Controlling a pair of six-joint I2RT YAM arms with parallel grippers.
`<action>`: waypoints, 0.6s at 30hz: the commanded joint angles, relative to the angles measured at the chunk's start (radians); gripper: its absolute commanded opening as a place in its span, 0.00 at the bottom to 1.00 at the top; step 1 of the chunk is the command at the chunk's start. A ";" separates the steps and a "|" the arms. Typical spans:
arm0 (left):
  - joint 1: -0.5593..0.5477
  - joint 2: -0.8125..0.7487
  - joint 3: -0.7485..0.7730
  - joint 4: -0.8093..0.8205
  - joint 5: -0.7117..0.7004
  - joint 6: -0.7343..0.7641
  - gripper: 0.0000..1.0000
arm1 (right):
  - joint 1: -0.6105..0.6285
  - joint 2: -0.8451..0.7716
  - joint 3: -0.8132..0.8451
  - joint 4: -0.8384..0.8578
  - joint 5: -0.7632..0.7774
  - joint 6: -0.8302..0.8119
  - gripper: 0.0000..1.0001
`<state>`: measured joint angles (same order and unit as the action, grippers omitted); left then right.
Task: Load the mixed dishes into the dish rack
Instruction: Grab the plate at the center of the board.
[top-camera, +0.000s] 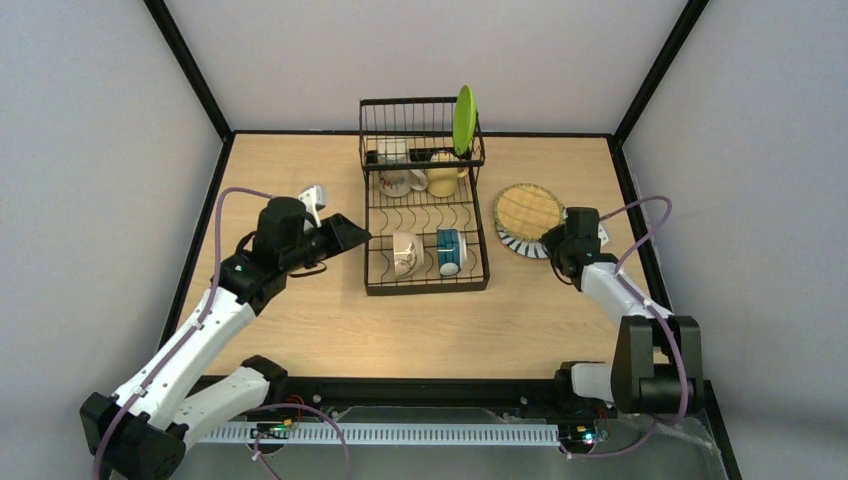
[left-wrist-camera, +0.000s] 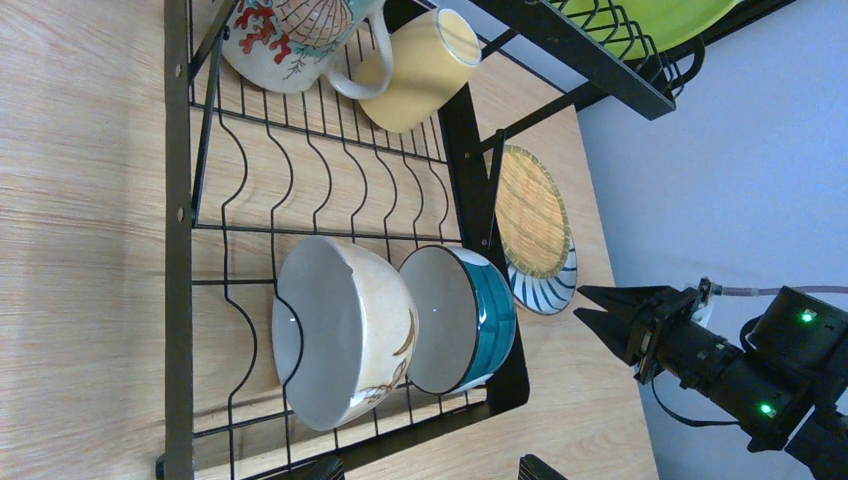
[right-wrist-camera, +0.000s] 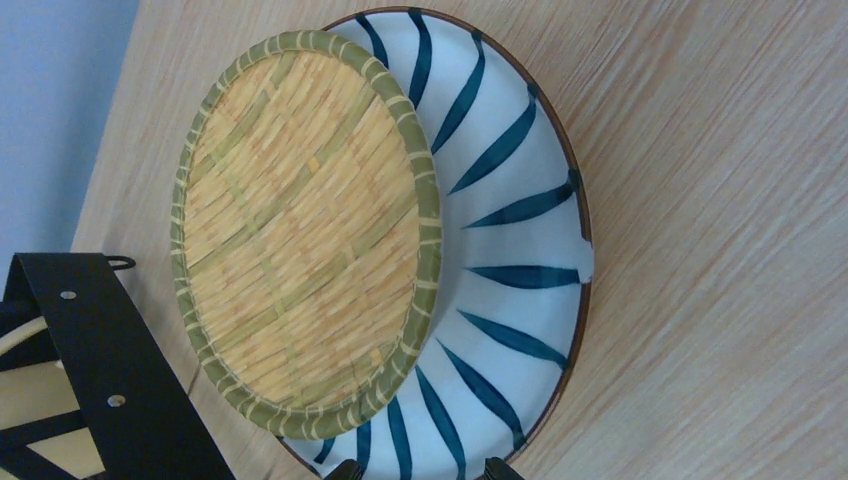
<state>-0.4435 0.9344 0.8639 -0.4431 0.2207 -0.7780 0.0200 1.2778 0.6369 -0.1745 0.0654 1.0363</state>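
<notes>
The dish rack (top-camera: 425, 215) sits mid-tabletop (top-camera: 300, 320), toward the far side. Its raised wire basket is at the back, and the lime green plate (top-camera: 464, 120) stands on edge at the right end of that basket. Just in front of the basket, the white printed mug (left-wrist-camera: 290, 40) and the pale yellow mug (left-wrist-camera: 425, 70) lie side by side on the wires. At the rack's near end, the cream bowl (left-wrist-camera: 345, 330) and the teal-blue bowl (left-wrist-camera: 465, 320) lie on their sides close together, with their mouths turned toward the left arm.

Two plates are not in the rack. The tan plate (right-wrist-camera: 300, 240), which is woven, rests on top of the striped plate (right-wrist-camera: 510, 260). It is offset, so the blue-striped rim shows along one side. This stack lies flat on the tabletop, just beside the rack's right edge.

The left pincer (top-camera: 350, 235) hovers at the rack's left side with its jaws spread wide and nothing held. The right pincer (left-wrist-camera: 582, 302) is at the near rim of the striped plate, released, with its jaws parted. The fingertips (right-wrist-camera: 497, 468) barely enter its own camera's view, so I cannot tell whether they touch the rim.
</notes>
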 joint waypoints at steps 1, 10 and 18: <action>0.005 0.004 0.005 -0.008 -0.021 0.004 0.99 | -0.043 0.044 -0.035 0.150 -0.047 0.003 0.69; 0.005 -0.008 -0.021 0.007 -0.054 -0.023 0.99 | -0.081 0.179 -0.026 0.325 -0.127 -0.022 0.74; 0.005 -0.010 -0.044 0.022 -0.071 -0.039 0.99 | -0.104 0.260 -0.009 0.374 -0.158 -0.027 0.74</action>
<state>-0.4435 0.9329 0.8398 -0.4393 0.1745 -0.8032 -0.0696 1.5055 0.6132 0.1310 -0.0750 1.0214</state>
